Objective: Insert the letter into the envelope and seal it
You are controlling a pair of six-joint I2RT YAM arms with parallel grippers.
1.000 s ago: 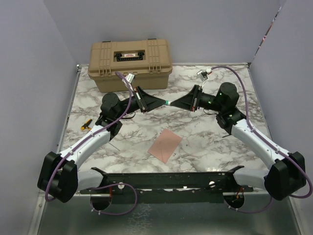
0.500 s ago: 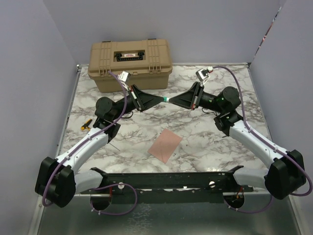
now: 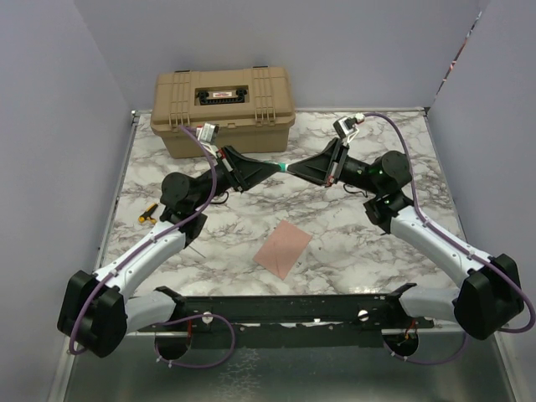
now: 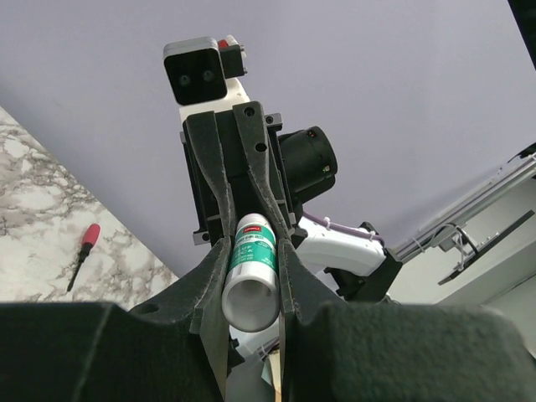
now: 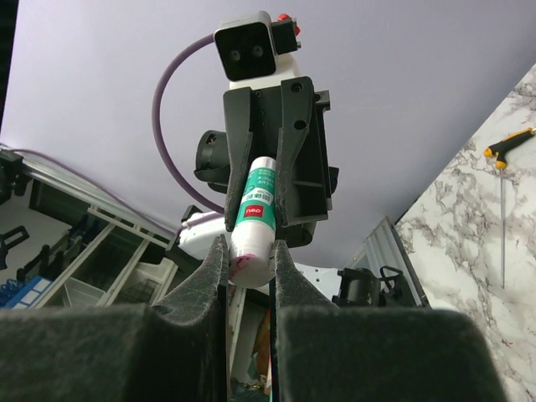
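Note:
A pinkish-brown envelope lies flat on the marble table, in front of both arms. The letter is not visible. Above the table's middle, a green-and-white glue stick is held level between the two grippers, which meet tip to tip. My left gripper is shut on one end, and the left wrist view shows that white end of the glue stick squeezed between my fingers. My right gripper is shut on the other end of the glue stick, a white end with red marks.
A tan toolbox stands at the back left of the table. A yellow-handled screwdriver lies near the left edge, also seen as the screwdriver in the right wrist view. A red-handled screwdriver lies on the marble. Purple walls enclose the table.
Both wrists have lifted and shifted slightly toward the back, carrying the glue stick between them. The envelope has not moved.

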